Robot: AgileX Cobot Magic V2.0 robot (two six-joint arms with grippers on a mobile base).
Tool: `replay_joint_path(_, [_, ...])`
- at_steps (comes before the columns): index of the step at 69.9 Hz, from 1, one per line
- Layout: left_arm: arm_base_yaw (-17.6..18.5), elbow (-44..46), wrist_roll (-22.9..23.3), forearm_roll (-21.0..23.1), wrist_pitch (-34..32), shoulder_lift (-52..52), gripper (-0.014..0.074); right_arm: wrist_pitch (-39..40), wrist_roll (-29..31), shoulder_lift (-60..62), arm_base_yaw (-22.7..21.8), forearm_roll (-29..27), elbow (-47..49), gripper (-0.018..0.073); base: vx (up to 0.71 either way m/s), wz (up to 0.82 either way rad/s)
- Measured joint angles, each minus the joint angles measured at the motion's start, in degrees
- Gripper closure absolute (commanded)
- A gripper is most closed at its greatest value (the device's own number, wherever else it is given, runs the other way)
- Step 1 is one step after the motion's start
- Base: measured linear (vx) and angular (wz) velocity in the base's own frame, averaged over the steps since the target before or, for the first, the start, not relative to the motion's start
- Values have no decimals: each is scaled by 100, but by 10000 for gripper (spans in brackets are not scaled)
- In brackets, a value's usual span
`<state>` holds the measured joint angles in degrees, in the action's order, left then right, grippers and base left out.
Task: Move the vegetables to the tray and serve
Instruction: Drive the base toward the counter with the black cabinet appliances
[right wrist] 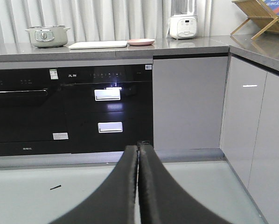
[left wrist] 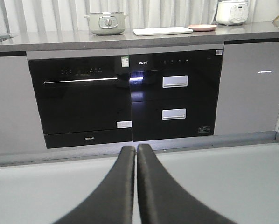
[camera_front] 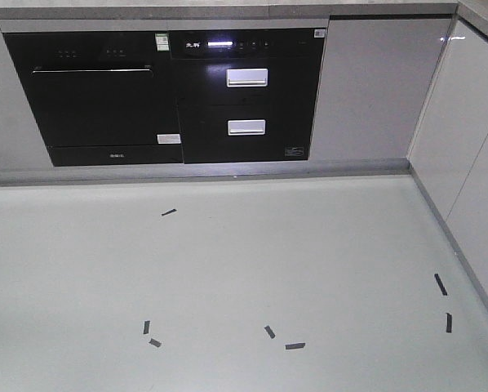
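Approach pending: tray (left wrist: 163, 31) lies on counter (left wrist: 60, 41), upper centre of frame, plate (left wrist: 201, 27) just right of it; lettuce not visible. Closed and empty: left gripper (left wrist: 135, 148), right gripper (right wrist: 138, 146). Close in squarely before reaching.

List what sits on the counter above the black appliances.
A lidded pale green pot, the white tray, a pink plate and a white appliance. The low angle hides the tray's and plate's top surfaces; the pot is closed, so its inside is unseen.
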<state>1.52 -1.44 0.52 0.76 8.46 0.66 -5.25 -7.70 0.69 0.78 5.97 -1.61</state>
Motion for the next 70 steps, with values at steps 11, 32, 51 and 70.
replay_joint_path(11, [0, 0, 0, 0, 0, 0, 602, 0, 0, 0, 0, 0, 0, 562, 0, 0])
replay_joint_path(32, [0, 0, 0, 0, 0, 0, 602, 0, 0, 0, 0, 0, 0, 562, 0, 0])
replay_joint_path(51, [0, 0, 0, 0, 0, 0, 602, 0, 0, 0, 0, 0, 0, 562, 0, 0])
replay_joint_path(70, [0, 0, 0, 0, 0, 0, 602, 0, 0, 0, 0, 0, 0, 562, 0, 0])
